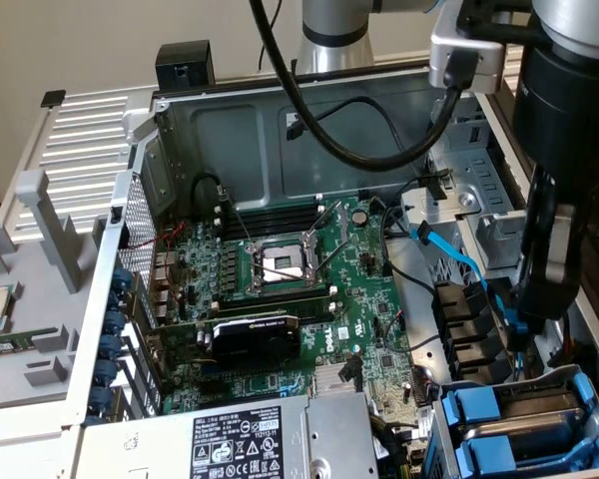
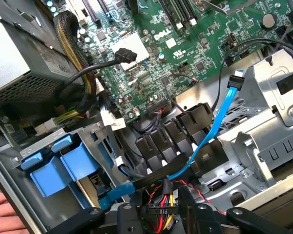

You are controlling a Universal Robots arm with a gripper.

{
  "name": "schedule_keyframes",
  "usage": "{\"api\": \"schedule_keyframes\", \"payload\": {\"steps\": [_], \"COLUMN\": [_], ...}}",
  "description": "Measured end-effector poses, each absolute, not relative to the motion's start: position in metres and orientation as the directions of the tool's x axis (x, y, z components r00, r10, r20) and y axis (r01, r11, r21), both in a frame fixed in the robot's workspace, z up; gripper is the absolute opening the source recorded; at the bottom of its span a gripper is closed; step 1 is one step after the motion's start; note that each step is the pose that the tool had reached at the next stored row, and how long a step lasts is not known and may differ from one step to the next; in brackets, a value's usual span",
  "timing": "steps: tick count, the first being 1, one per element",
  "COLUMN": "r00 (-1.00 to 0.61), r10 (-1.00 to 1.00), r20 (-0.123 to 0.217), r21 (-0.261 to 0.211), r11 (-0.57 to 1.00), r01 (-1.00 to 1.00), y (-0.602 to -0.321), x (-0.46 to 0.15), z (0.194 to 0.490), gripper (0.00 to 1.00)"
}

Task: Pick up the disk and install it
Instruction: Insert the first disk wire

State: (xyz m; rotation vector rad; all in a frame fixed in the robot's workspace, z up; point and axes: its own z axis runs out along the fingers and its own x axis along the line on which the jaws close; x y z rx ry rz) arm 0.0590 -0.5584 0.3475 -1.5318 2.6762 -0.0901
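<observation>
and here we are over the open dell tower [image 1: 230,130], lying on its side with the motherboard [image 1: 354,289] in full view. the arm comes in from the exterior view's right. the gripper [image 1: 532,317] hangs low beside the board, just above a row of black plastic holder slots and just beside the light blue sata cable [image 1: 457,254] that runs down past it. whether the gripper is spread or clamped on anything, i cannot tell from here. from the wrist, a bundle of red, yellow and black wires [image 2: 162,224] with a tag marked p10 sits right in front of the gripper, the closest thing to it.

now, the drive for this job. two blue drive carriers lie side by side in the drive cage [image 1: 439,434], in the exterior view's lower right. the first carrier [image 1: 476,406] is nearer the gripper and the second carrier [image 1: 489,456] lies beyond it, with grey drive metal [image 1: 539,396] showing behind the blue handles. which of the pair holds the task's disk i cannot tell, but both sit in the cage, apart from the gripper.

on the board, the cpu socket [image 1: 280,261] stands open. a black graphics card [image 1: 250,337] lies between it and the power supply [image 1: 250,439]. a person's hand [image 2: 1,214] shows at the outer edge of the case, near the cage.
</observation>
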Motion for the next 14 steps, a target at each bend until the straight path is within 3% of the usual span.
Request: {"api": "schedule_keyframes", "payload": {"steps": [2, 14], "r00": [-0.506, -0.506], "r10": [-0.862, -0.863], "r20": [-0.020, -0.005], "r21": [-0.079, -0.090], "r11": [0.506, 0.504], "r01": [-0.859, -0.859], "y": [-0.556, -0.547], "x": [0.059, 0.052], "z": [0.347, 0.349], "gripper": [0.35, 0.35]}}
